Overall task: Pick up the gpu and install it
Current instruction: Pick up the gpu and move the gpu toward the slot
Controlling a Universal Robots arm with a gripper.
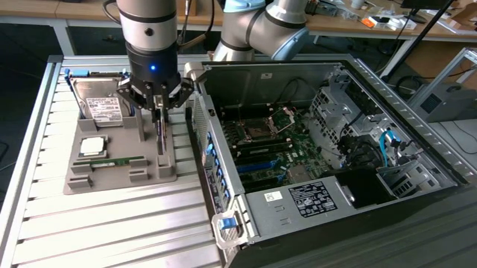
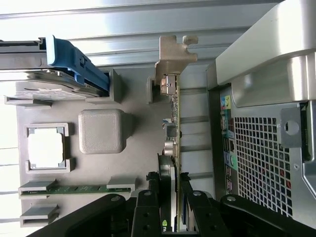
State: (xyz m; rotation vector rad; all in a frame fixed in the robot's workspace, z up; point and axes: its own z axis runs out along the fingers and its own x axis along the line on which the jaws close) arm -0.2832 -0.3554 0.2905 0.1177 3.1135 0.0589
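Pinching the gpu (image 1: 160,137): the gripper (image 1: 158,111) hangs straight down over the grey tray (image 1: 119,180) in the upper left of the exterior view, one finger on each face of the card. In the wrist view the gripper (image 2: 169,180) has black fingers (image 2: 148,197) pressed against both sides of the gpu (image 2: 176,128), with no gap visible, so it reads as clamped on the card, not spread.

The card hangs on edge above its tray slot at the tray's right side, just beside the PC case (image 1: 223,162). Its silver bracket (image 2: 173,54) sits at the far end from the fingers, near the tray's back holder post. It looks lifted from the tray, not seated.

Still on the tray: hard drive (image 1: 103,103) upright at the back, CPU (image 1: 91,146) mid-left, RAM stick (image 1: 115,162) standing on edge toward the front. The wrist view shows the CPU (image 2: 46,149), the RAM stick (image 2: 74,188) and the tray (image 2: 138,148).

The case lies open on its side on the slatted aluminium table (image 1: 111,223), filling the centre and right of the exterior view, motherboard (image 1: 268,151) exposed. Its rear grille (image 2: 261,148) runs alongside the card in the wrist view.
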